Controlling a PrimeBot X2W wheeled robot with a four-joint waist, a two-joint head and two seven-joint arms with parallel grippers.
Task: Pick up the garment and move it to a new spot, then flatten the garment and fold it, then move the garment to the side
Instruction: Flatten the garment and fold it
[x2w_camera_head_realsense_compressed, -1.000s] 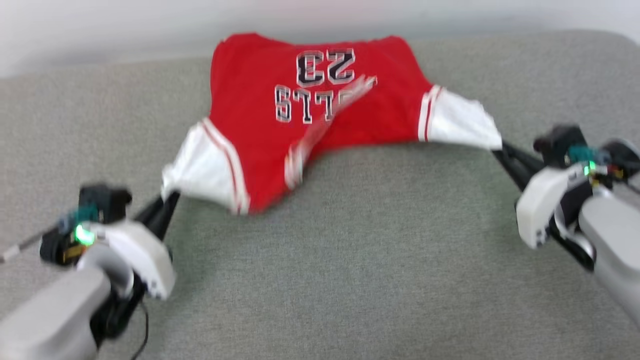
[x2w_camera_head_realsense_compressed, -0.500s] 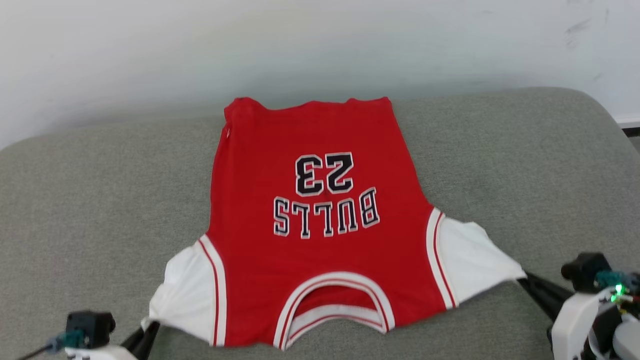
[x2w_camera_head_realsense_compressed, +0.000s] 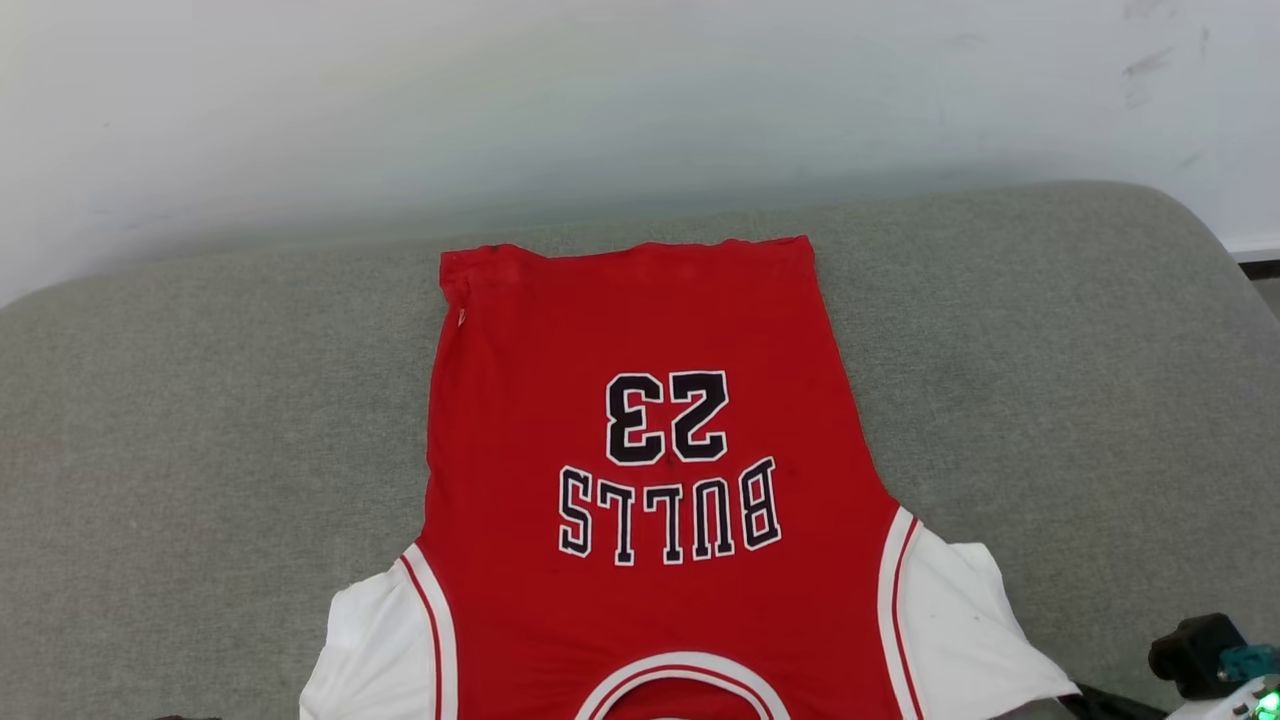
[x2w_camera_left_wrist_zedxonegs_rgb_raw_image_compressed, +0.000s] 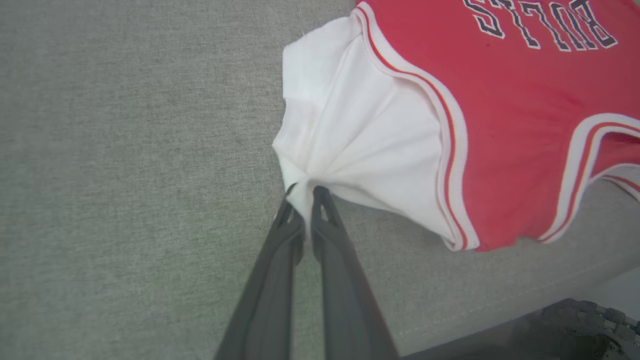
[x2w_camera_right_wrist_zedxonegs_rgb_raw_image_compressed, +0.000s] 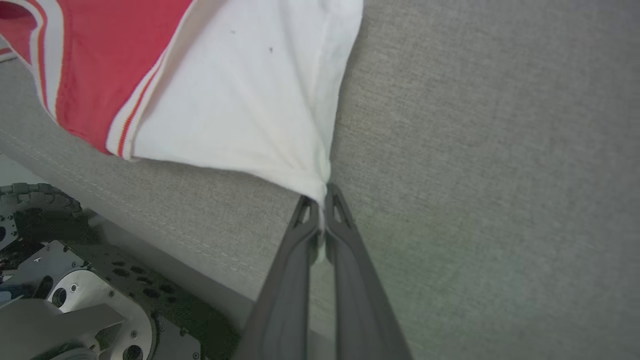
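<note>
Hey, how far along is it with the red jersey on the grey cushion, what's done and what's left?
Done, apparently: the garment lies spread print-up on the grey cushion, its body mostly flat. In hand: the left gripper and the right gripper are each shut on the tip of one of its white sleeves, drawing the cloth taut. Left: letting go, folding, since no fold shows yet, and moving it aside.

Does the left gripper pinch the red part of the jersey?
No: the left gripper is shut on a corner of the white sleeve of the jersey, not on red cloth.

Head high; wrists close; garment shared.
</note>
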